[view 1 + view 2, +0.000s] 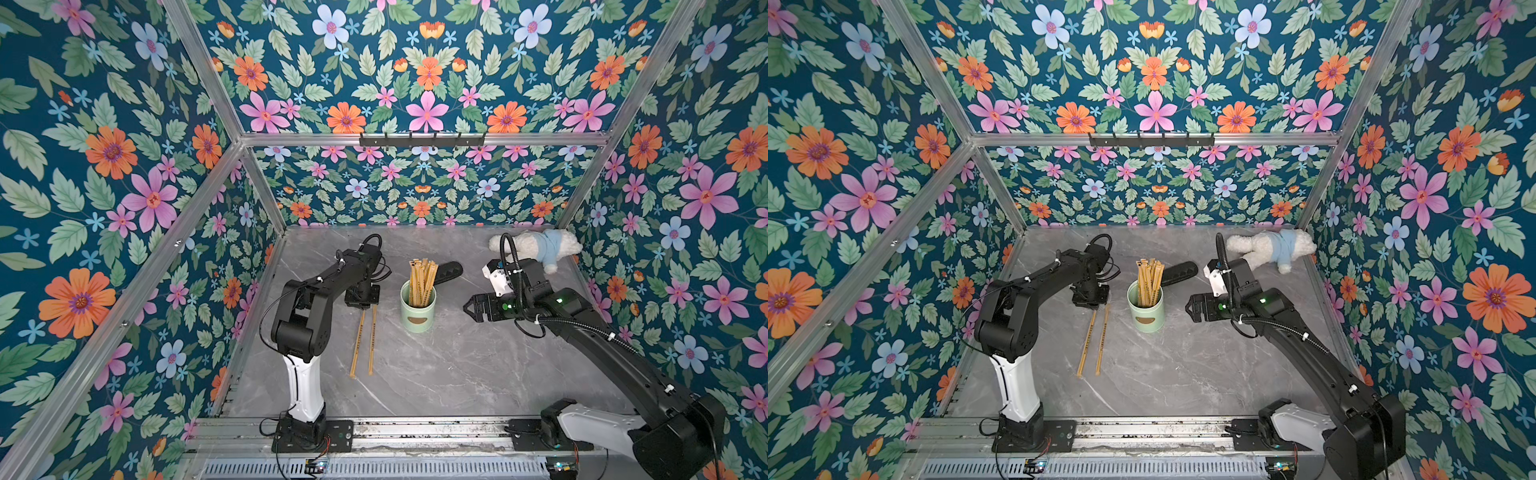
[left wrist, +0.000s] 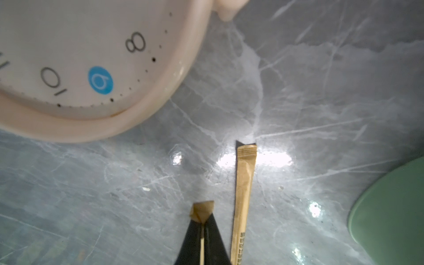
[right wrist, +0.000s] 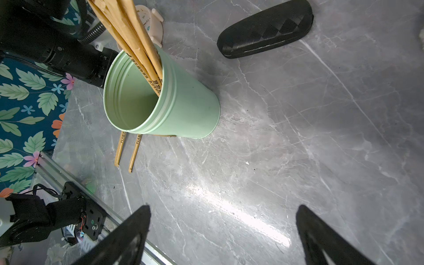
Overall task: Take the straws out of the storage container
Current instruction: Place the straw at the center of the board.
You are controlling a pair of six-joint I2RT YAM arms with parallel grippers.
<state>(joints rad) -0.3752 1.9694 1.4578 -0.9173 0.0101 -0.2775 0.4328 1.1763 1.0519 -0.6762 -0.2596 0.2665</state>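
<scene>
Left gripper (image 2: 203, 226) was pinched tight on one straw (image 2: 202, 210) by its end, low over the table (image 1: 457, 374). Second straw (image 2: 243, 195) lay just beside it, both left of the canister (image 1: 417, 311). I saw the remaining straws (image 1: 422, 278) standing in the upright canister, mid-table. Right gripper (image 3: 222, 211) hung wide open, empty, right of the canister.

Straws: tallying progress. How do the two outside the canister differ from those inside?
The two outside lie on the table, side by side; those inside stand nearly upright in the canister, well above its rim. Outside are two; inside, many more. One outside straw has its end pinched by the shut left gripper; none inside is touched. All share tan wrapping with dark print.
</scene>
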